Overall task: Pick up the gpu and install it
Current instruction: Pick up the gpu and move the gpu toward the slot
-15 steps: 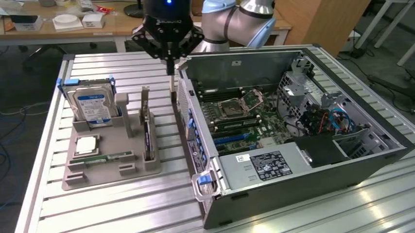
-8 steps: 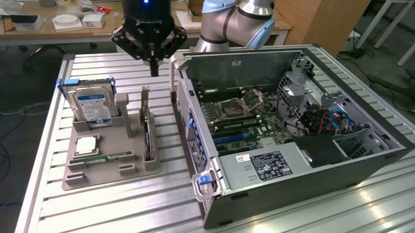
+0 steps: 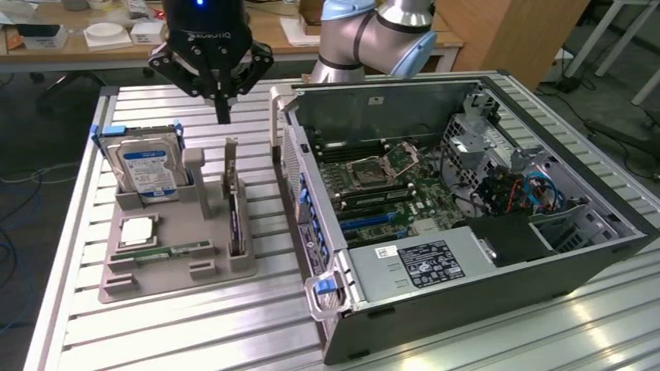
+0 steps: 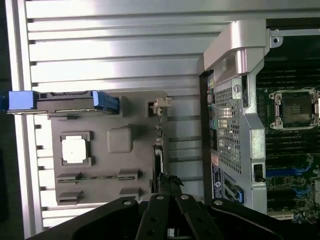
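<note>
The gripper (image 3: 222,110) hung closed and empty above the gpu card (image 3: 236,220), which stood on edge in the grey tray (image 3: 154,282). Descending with closed fingers could hit the card's thin edge and tip it.

text | claw (image 3: 222,116) housing: ROBOTIQ, right way up | power supply label (image 3: 425,263): illegible

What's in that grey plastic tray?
Upright blue-and-white hard drive, square silver processor, flat green memory stick, thin dark gpu card on edge. Slots hide the drive's and card's lower edges.
</note>
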`<action>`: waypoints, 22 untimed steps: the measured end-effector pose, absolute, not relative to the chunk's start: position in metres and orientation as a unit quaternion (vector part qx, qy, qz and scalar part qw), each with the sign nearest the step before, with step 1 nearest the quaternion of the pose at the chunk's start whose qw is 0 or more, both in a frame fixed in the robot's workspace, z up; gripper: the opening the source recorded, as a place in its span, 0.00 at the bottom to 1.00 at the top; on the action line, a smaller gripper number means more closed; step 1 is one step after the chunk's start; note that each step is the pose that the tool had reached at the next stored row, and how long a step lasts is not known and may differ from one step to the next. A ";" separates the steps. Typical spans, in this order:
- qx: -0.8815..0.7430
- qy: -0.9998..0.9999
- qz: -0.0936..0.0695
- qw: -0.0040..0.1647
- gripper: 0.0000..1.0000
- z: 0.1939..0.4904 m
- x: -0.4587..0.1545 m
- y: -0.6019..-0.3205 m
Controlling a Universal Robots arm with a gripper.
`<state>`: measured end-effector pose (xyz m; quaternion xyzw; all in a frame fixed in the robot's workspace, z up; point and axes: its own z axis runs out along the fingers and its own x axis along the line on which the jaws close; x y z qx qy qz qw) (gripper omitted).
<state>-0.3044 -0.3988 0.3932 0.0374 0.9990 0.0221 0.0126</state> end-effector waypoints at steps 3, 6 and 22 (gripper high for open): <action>0.037 0.999 0.022 0.013 0.10 0.393 -0.304 -0.399; 0.037 0.999 0.022 0.013 0.10 0.393 -0.304 -0.399; 0.005 1.000 0.022 0.012 0.47 0.393 -0.306 -0.400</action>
